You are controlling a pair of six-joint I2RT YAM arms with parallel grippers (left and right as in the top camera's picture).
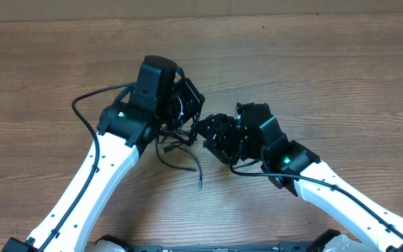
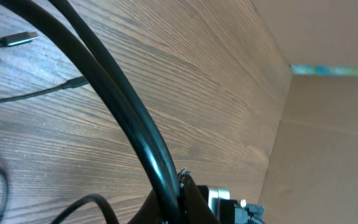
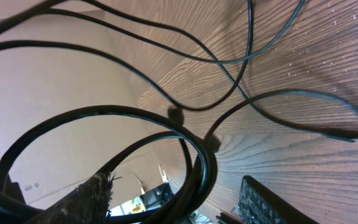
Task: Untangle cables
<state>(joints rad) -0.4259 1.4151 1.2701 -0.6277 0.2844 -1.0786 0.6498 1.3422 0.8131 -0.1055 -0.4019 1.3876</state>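
The cables (image 1: 179,143) are thin black cords bunched above the wooden table between my two grippers, and one loose end (image 1: 199,183) trails toward the front. My left gripper (image 1: 189,124) is shut on a black cable (image 2: 123,118) that runs diagonally up out of its jaws (image 2: 178,188). My right gripper (image 1: 210,134) faces it from the right, close by. In the right wrist view its fingers (image 3: 82,199) stand apart and coiled cable loops (image 3: 197,168) pass loosely between them. Other strands and a plug end (image 3: 347,134) hang above the table beyond.
A small plug end (image 2: 18,40) and a thin cord (image 2: 42,93) hang over the wood left of my left gripper. A thicker black wire (image 1: 82,115) loops out from the left arm. A cardboard wall (image 2: 328,137) borders the table.
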